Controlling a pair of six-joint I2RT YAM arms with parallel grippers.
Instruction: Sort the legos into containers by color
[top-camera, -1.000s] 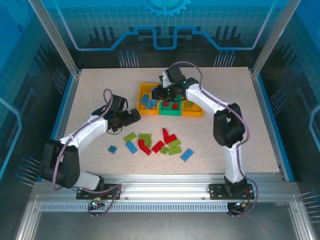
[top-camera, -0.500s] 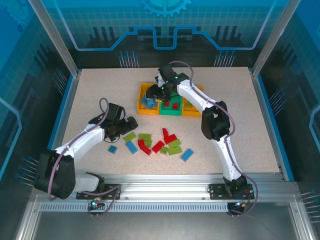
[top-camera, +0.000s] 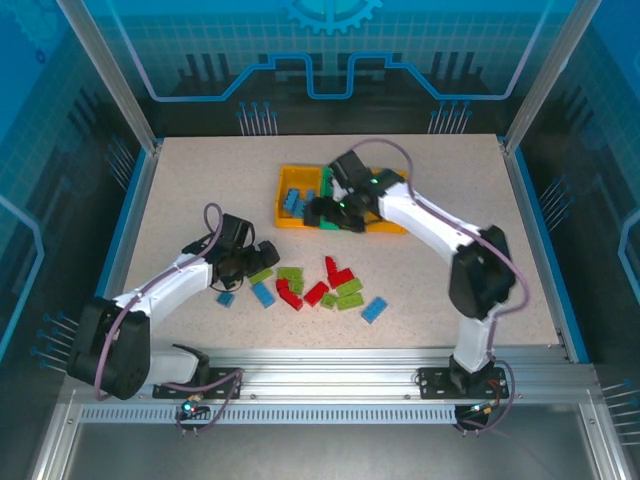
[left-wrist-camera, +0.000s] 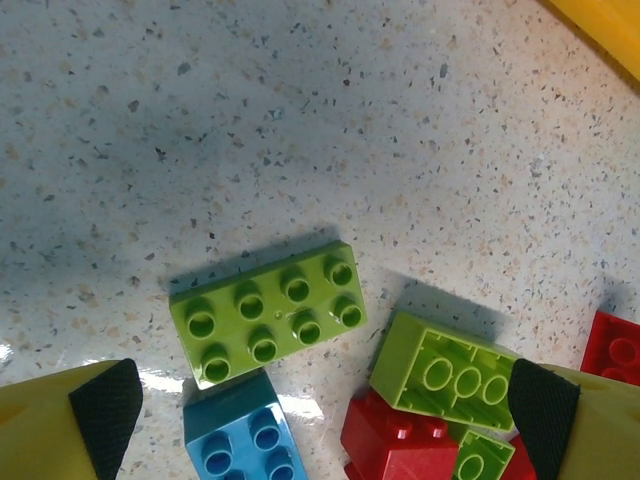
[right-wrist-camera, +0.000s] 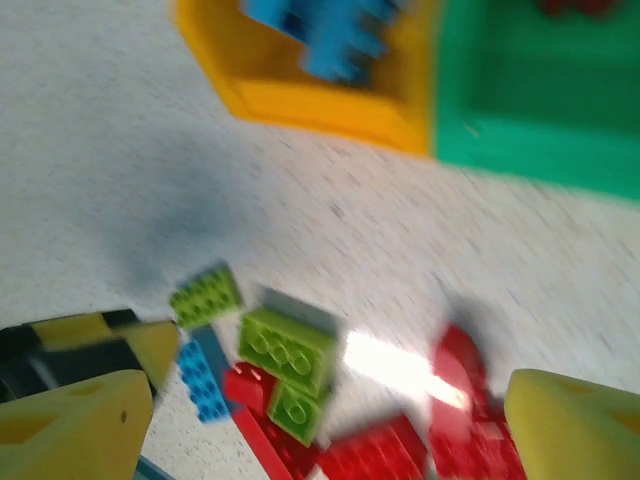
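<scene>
Loose legos lie in a pile mid-table: red ones (top-camera: 336, 270), light green ones (top-camera: 291, 276) and blue ones (top-camera: 375, 309). My left gripper (top-camera: 262, 253) hangs open and empty at the pile's left end, over a green brick (left-wrist-camera: 268, 313), a blue brick (left-wrist-camera: 240, 440) and an upturned green brick (left-wrist-camera: 445, 375). My right gripper (top-camera: 322, 212) is open and empty at the front edge of the containers. The left orange-yellow bin (top-camera: 282, 205) holds blue bricks (right-wrist-camera: 320, 40). The green bin (right-wrist-camera: 530, 110) and the right orange-yellow bin (top-camera: 392, 225) adjoin it.
A lone blue brick (top-camera: 226, 298) lies left of the pile. The table (top-camera: 180, 190) has free room on its left, right and far sides. Raised blue edges and metal posts border it. The right wrist view is motion-blurred.
My right gripper has pulled back from over the left bin toward the bins' front edge. My left gripper has edged nearer the pile's green brick.
</scene>
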